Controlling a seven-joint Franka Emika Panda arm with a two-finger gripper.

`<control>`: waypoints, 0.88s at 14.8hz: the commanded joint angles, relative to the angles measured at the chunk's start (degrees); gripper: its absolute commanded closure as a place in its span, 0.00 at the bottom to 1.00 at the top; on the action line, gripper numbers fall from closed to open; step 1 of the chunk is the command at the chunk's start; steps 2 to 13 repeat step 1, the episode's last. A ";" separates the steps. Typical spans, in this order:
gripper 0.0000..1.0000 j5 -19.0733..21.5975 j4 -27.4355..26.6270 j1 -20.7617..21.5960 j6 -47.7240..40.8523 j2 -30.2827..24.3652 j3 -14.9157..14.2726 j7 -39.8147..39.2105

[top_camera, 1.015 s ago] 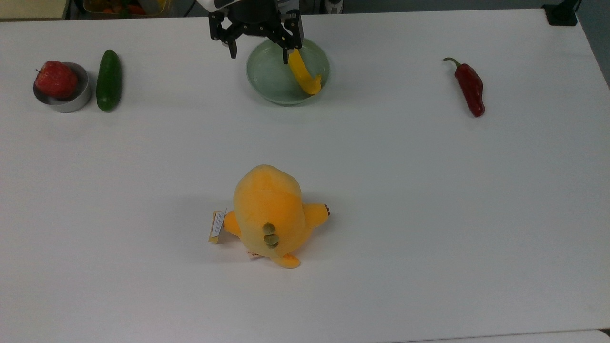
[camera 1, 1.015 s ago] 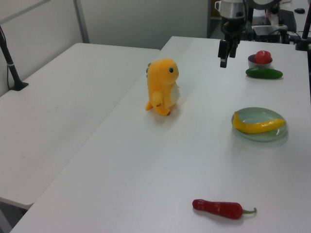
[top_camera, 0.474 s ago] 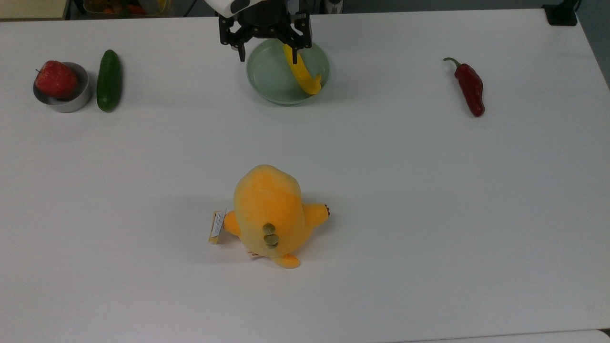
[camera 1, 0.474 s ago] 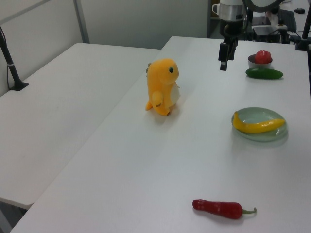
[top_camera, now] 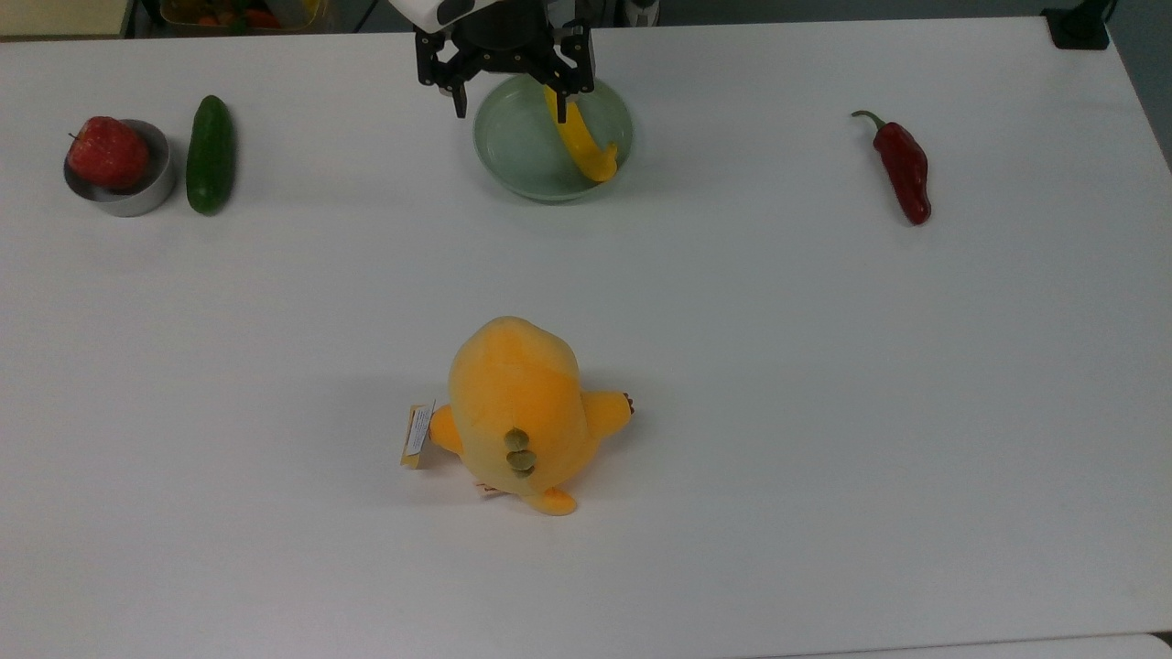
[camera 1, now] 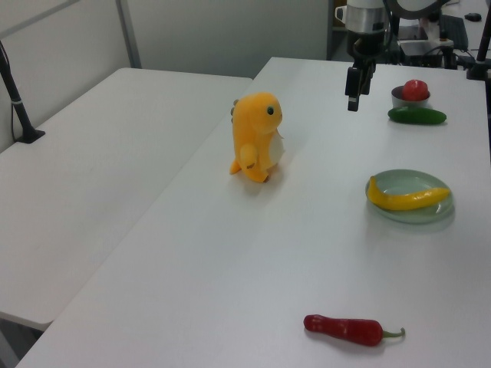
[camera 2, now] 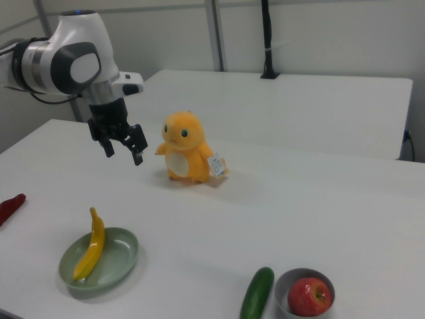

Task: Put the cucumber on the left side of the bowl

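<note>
Green and untouched, the cucumber (top_camera: 210,155) lies flat on the worktop (top_camera: 732,366) just beside the silver bowl (top_camera: 124,188), on the top view's right of it, with the red apple (top_camera: 108,151) sitting in that bowl. What has changed over the last second is only me: my hand (top_camera: 509,99) has shifted level a little above the pale green dish (top_camera: 522,156) with the yellow banana-like piece (top_camera: 583,146), then all but stopped, its fingers spread wide and carrying nothing. Nothing else on the worktop has shifted, not the orange plush toy (top_camera: 519,412) nor the red chilli (top_camera: 904,167). I judge that I am empty and parked well apart from the cucumber; whether its present place counts as the bowl's left depends on whose left is meant.
</note>
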 commanded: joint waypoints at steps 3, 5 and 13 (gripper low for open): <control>0.00 0.89 -0.77 1.03 -0.83 -0.86 -1.17 -1.20; 0.00 0.89 -0.77 1.03 -0.83 -0.86 -1.17 -1.20; 0.00 0.89 -0.77 1.03 -0.83 -0.86 -1.17 -1.20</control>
